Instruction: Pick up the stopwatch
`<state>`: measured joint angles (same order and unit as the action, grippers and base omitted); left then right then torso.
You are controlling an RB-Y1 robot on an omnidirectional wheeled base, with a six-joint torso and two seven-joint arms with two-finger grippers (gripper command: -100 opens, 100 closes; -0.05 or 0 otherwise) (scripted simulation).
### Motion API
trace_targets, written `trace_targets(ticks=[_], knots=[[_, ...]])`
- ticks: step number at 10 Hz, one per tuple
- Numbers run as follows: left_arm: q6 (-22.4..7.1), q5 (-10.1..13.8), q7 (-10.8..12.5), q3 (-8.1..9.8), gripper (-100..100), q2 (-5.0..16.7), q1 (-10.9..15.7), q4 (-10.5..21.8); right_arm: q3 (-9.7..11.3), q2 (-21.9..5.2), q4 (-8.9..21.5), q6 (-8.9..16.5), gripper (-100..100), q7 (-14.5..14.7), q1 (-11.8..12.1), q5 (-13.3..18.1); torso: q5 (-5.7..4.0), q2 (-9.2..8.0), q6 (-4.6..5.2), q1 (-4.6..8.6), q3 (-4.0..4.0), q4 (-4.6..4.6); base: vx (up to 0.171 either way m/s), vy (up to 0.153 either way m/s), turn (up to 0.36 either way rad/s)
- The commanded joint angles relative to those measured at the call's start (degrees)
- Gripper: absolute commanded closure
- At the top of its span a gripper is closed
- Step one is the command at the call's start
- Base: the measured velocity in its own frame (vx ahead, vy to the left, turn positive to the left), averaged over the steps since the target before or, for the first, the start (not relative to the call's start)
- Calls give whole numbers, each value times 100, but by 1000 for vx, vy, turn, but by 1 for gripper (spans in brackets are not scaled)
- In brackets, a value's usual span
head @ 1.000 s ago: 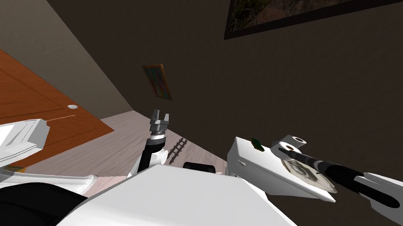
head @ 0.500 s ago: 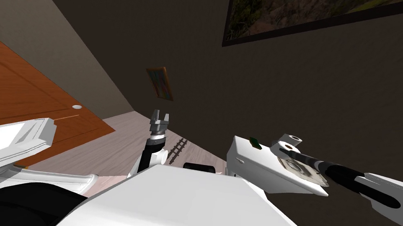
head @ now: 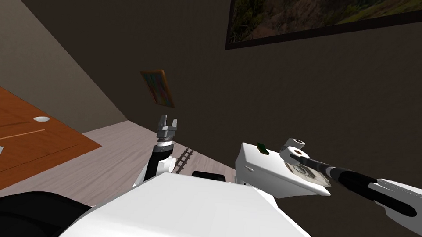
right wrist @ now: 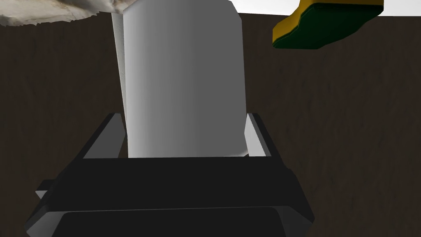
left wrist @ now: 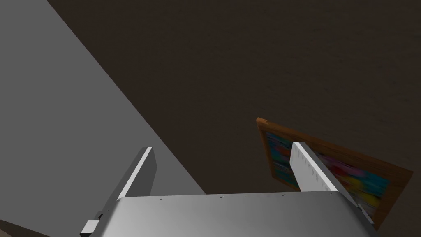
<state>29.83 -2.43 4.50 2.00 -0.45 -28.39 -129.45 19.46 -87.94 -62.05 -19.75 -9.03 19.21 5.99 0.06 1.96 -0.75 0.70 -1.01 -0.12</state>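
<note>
Dark wall (head: pixel 294 91), right end effector (right wrist: pixel 185 118) clasping cylinder (right wrist: pixel 185 74)

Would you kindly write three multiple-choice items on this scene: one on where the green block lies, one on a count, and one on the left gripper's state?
1. Where does the green block lie?
A. on the floor
B. on the white table
C. on a chair

2. How many white rolls stand on that table?
A. none
B. two
C. five

3. The left gripper is:
A. open and empty
B. shut on a roll
C. shut on the block

Key:
1 B, the block sits on the tabletop.
2 B, two rolls stand side by side.
3 A, its fingers stand apart with nothing between them.
</note>
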Motion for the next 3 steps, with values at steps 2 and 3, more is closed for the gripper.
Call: trace_targets(ticks=[2, 3], knots=[[0, 0, 0, 0, 0, 0, 0, 0, -35, 9, -111, -20, 100, 11, -8, 116, -3, 3, -2, -9, -3, -2, 114, 23, -195], [0, 0, 0, -1, 0, 0, 2, 0, -34, 13, -123, -27, 0, 15, -2, 131, -2, -16, -16, -4, 7, 2, 9, 5, 7]])
